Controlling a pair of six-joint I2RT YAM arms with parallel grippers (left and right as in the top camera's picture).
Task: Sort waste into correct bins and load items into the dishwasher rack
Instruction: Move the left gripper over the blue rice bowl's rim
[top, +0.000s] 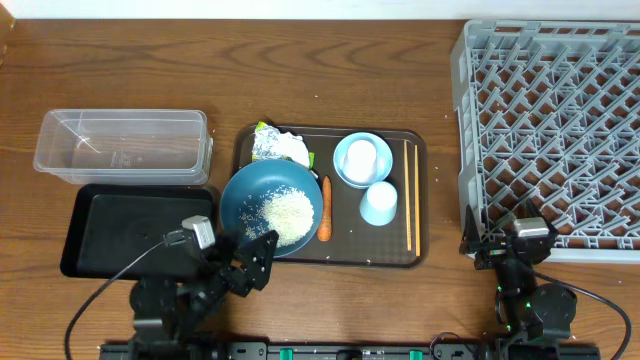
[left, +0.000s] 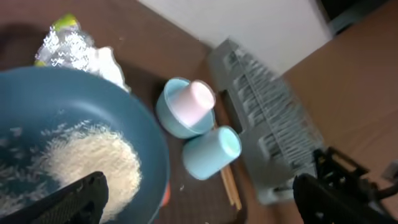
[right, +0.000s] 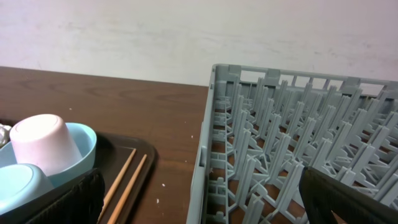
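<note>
On the brown serving tray, the dark blue bowl (top: 240, 185) (left: 62, 93) holds a heap of rice (top: 288, 215) (left: 87, 165). The carrot (top: 325, 208) lies just right of it and the foil wrapper (top: 277, 146) (left: 74, 50) behind it. A whitish cup (top: 362, 157) (right: 43, 146) sits upturned in the small light blue bowl (top: 345, 172) (right: 84, 146). The light blue cup (top: 379, 203) (left: 211, 152) and chopsticks (top: 410, 195) (right: 127, 177) are beside them. My left gripper (top: 250, 262) (left: 199, 202) hangs open at the big bowl's near rim. My right gripper (top: 503, 243) (right: 199, 199) is open at the dishwasher rack's (top: 555, 130) (right: 292, 143) near-left corner.
The clear tub (top: 125, 145) stands at the back left, with the black tray (top: 120, 225) in front of it, left of the brown serving tray (top: 345, 240). The rack fills the right side, and bare wood separates it from the serving tray.
</note>
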